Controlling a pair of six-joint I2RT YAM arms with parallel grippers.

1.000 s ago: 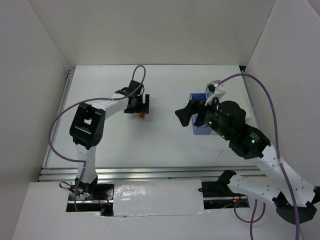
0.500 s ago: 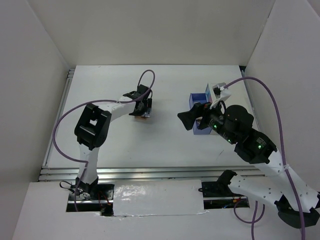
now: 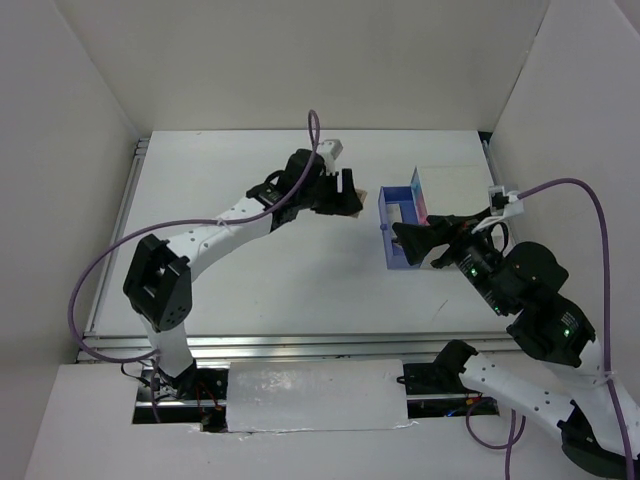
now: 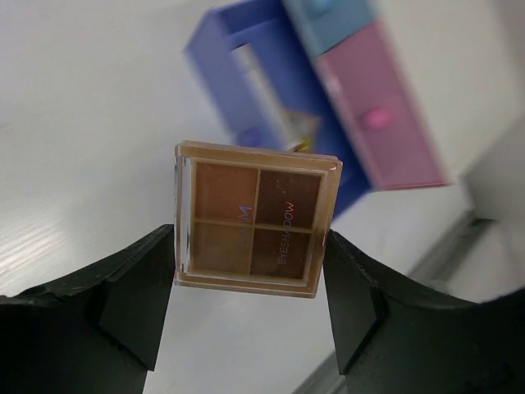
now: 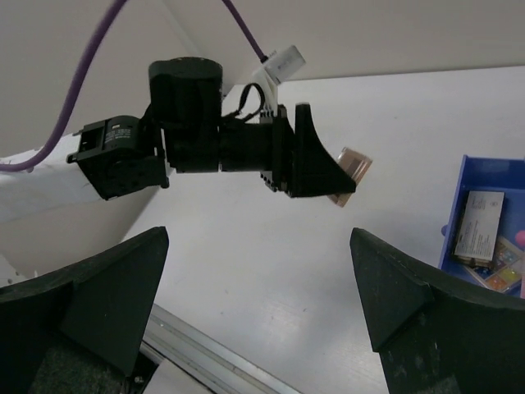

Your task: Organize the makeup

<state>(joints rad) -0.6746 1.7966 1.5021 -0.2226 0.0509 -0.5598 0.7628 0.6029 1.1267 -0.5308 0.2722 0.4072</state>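
My left gripper [image 3: 345,197] is shut on a square pinkish-brown eyeshadow palette [image 4: 256,217] with four brown pans. It holds the palette above the table, just left of the open blue drawer [image 3: 398,262]. In the left wrist view the palette sits between both black fingers [image 4: 135,287], with the blue drawer [image 4: 215,56] behind it. The right wrist view shows the left gripper [image 5: 308,160] with the palette [image 5: 353,170] sticking out, and a flat palette [image 5: 480,222] lying in the blue drawer [image 5: 456,209]. My right gripper [image 3: 422,243] is open and empty at the drawer's near side. The other makeup is visible in the blue drawer.
The pink drawer [image 4: 385,123] and the light blue drawer [image 4: 328,12] of the box stand behind the open blue one, at the table's right. White walls close the table on the left, back and right. A metal rail [image 3: 300,345] runs along the near edge.
My left gripper has carried the palette up and to the right, from mid-table to beside the blue drawer. My right arm has drawn back to the right, off the drawer's left side.
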